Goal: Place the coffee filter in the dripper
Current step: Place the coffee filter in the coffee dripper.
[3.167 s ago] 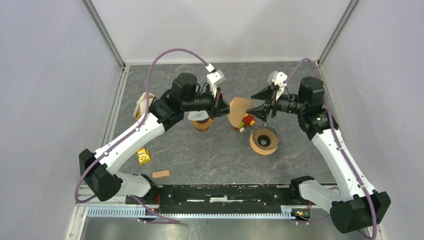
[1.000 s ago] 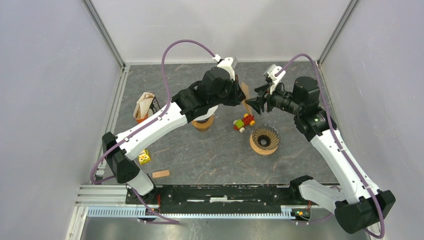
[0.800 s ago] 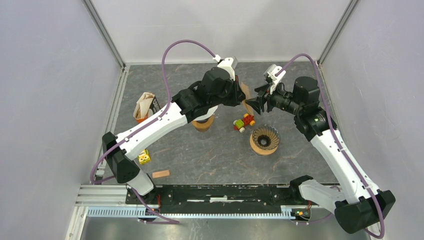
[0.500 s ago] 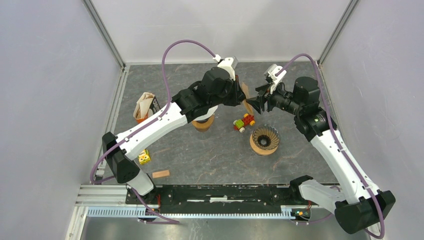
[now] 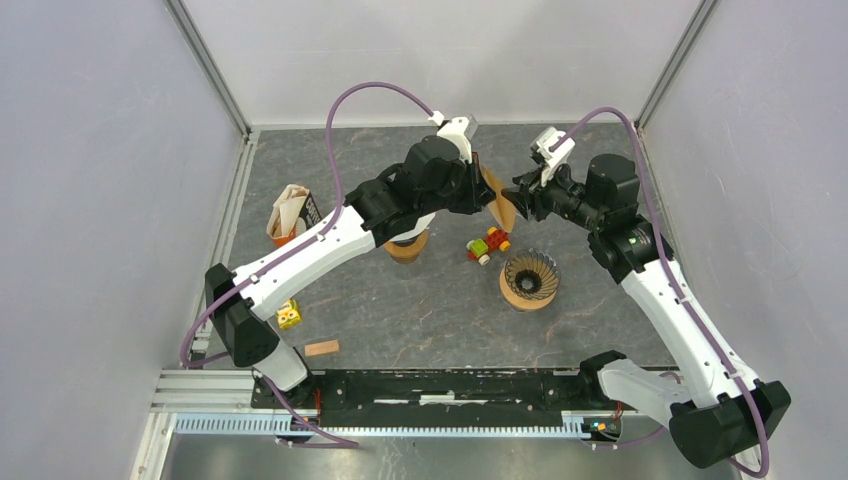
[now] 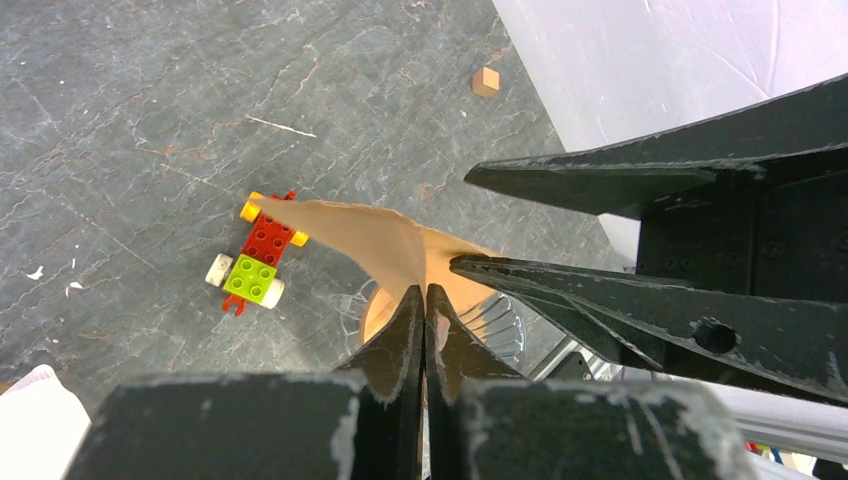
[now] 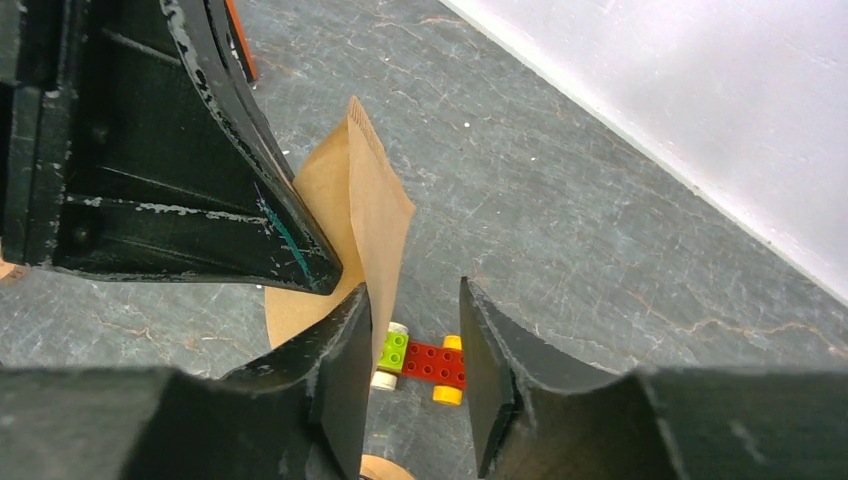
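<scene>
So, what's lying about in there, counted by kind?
Held filter: 1
Filter stack: 1
Dripper: 1
Half-hidden brown pot: 1
Toy car: 1
Blocks: 3 (yellow block, flat block, small cube)
Total: 8

Left arm (image 5: 320, 240) and right arm (image 5: 665, 290) reach to the far middle, tips facing. Left gripper (image 6: 424, 292) pinches the coffee filter (image 6: 372, 238); right gripper (image 7: 415, 292) holds its jaws apart.

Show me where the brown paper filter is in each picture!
Top external: coffee filter just above the centre.
Left wrist: middle, pinched by the left gripper.
Right wrist: left of centre, next to the right gripper.
Shared landmark: the brick toy car close by.
</scene>
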